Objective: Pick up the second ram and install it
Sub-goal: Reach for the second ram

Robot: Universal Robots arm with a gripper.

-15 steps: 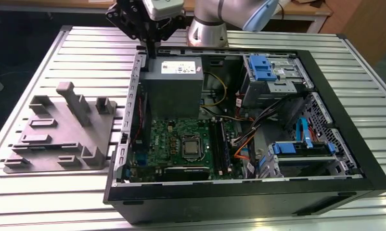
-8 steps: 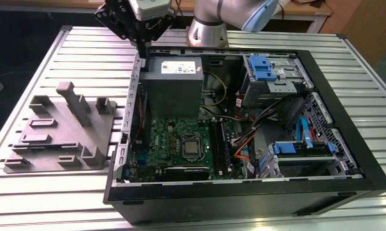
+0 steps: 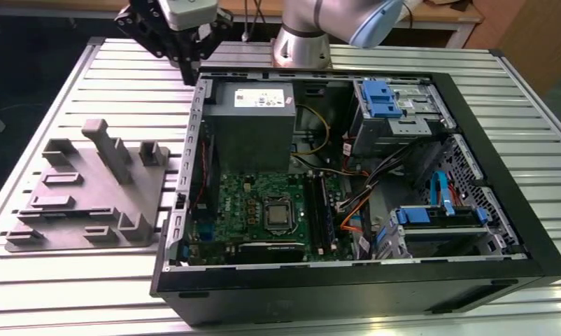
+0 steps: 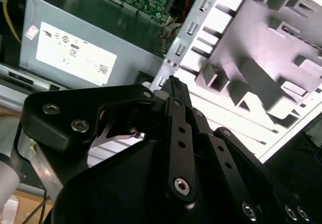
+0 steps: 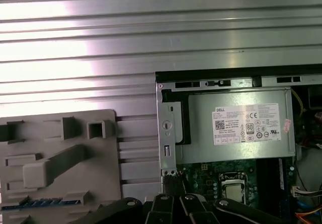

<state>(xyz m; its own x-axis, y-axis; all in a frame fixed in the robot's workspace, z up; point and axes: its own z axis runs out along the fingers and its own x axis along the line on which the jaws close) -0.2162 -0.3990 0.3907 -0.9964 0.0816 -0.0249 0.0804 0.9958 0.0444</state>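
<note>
One blue-green stick with dark patches, the second ram (image 5: 45, 202), is seen lying flat in the grey holder (image 5: 103, 176) on the counter (image 5: 151, 32), beside the computer case (image 3: 504, 210). Gripper (image 3: 189, 75) jaws are pressed together, empty. A white printed label (image 5: 246, 124) is carried on the power supply (image 5: 201, 151).

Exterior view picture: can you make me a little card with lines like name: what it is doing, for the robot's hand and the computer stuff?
gripper: up in the air by the case corner next to the power supply, jaws shut, holding nothing
computer case: open, lying on the slatted table
inside the case: grey power supply, green motherboard
holder tray: grey, on the table, at the exterior view's left of the case
second ram: blue stick lying in the holder tray, seen in the first wrist view
</note>
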